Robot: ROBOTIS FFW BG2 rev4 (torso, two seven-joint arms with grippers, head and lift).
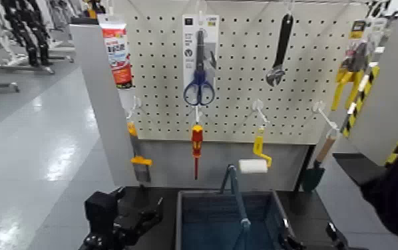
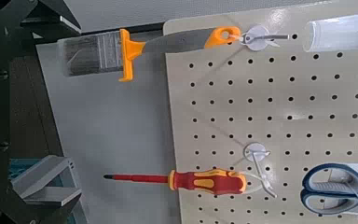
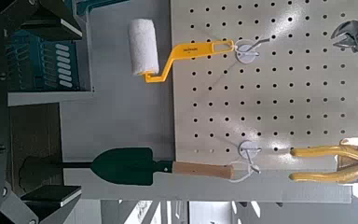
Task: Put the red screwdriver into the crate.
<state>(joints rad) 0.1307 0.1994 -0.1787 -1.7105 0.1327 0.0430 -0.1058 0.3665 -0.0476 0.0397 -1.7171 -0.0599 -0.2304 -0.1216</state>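
The pegboard (image 1: 241, 73) stood upright behind the black table (image 1: 154, 199). On the table sat the crate (image 1: 195, 194), its swing handle (image 1: 236, 193) raised and leaning across the opening.

The left gripper (image 1: 140, 201) was just beside the crate, on its left, with its jaws spread and nothing between them. The right gripper (image 1: 308, 229) was low at the crate's right side, its jaws also spread and empty.

Along the upper row of the pegboard, from left to right, hung a red and white tube (image 1: 118, 56), the blue-handled scissors (image 1: 199, 83) on their card, an adjustable wrench (image 1: 281, 50) with a black handle, and yellow-handled pliers (image 1: 352, 70). Along the lower row, the trowel (image 1: 316, 166) hung at the far right, its wooden handle up and green blade down. The brush (image 1: 139, 156) hung at the far left, bristles down, with orange on its handle and collar. The yellow-handled paint roller (image 1: 258, 156) hung between the trowel and the red screwdriver, its white sleeve lying level.

The red screwdriver (image 1: 197, 143) hung from its hook below the scissors, handle up and shaft pointing straight down, outside the crate and touched by neither gripper. Yellow showed at both ends of its handle.
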